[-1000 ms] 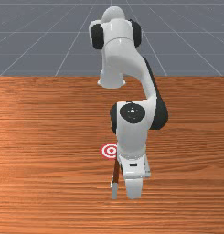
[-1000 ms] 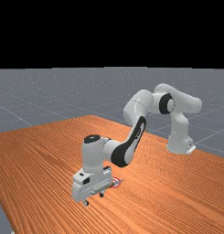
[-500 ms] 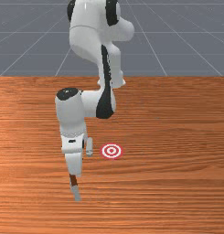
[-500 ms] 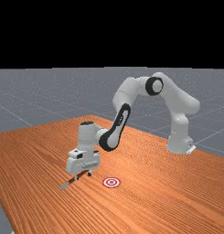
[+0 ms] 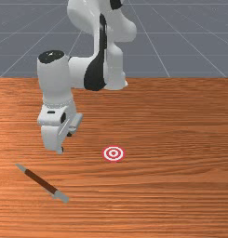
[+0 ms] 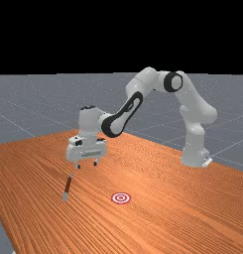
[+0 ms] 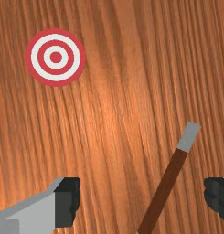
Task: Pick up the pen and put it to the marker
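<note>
Jaws stand parted and grip nothing; both black fingertips (image 7: 67, 203), as seen from the hand, are well apart, raised over the desk (image 5: 171, 204). Pen (image 5: 41, 181) is found lying on the desk, aslant, at the front view's left, below and nearer that camera than the jaws; its blunt grey end (image 5: 62, 197) is the end nearer the red-and-white marker (image 5: 113, 153), which is well apart from it. Step in hand, as judged: line up over the pen and take it. Recommended procedure: centre the jaws above the brown barrel (image 6: 68, 185) while there is height to spare, and turn the wrist a little, since the line between the fingertips crosses the pen at a slant and ought to cross it squarely. Descent should be straight and slow, one fingertip to each side, low enough to take the barrel's full thickness without pressing into the wood. Closing should be gentle and even: a slim, round-looking body is liable to roll or swivel if one side touches first. A hold near mid-length should limit drooping. Confirm the grip before lifting, then carry towards the marker.
</note>
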